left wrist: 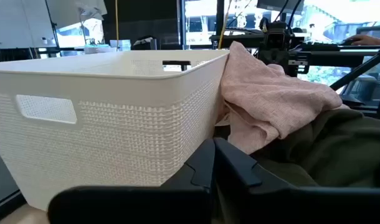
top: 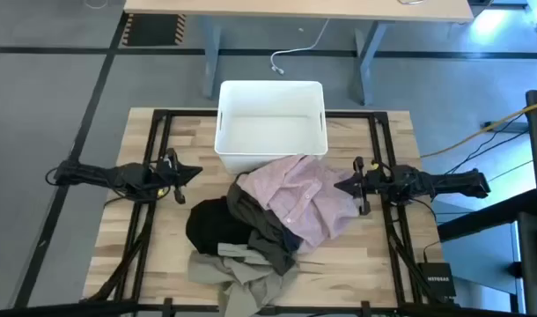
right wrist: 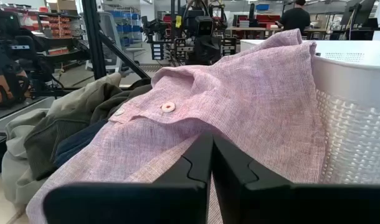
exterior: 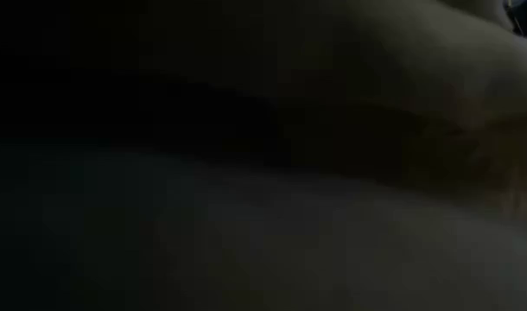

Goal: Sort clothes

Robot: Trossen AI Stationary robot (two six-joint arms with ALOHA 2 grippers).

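The clothes lie in one pile on the wooden table, in front of the white bin (top: 270, 123). The pale pink checked shirt (top: 302, 198) lies on top, its far edge leaning against the bin's wall (right wrist: 283, 56). Below it are the dark olive one (top: 261, 231), the black one (top: 209, 225) and the khaki-beige one (top: 238, 273). My left gripper (top: 194, 173) is shut and hovers left of the pile, near the bin's near left corner (left wrist: 115, 124). My right gripper (top: 341, 186) is shut at the pink shirt's right edge (right wrist: 240, 112). Neither holds anything.
The table's black frame rails (top: 154, 176) run along both sides. A desk (top: 295, 9) with a hanging cable stands beyond the far edge. A small black box (top: 436, 280) sits at the near right. The low view is dark, blocked by something close to the lens.
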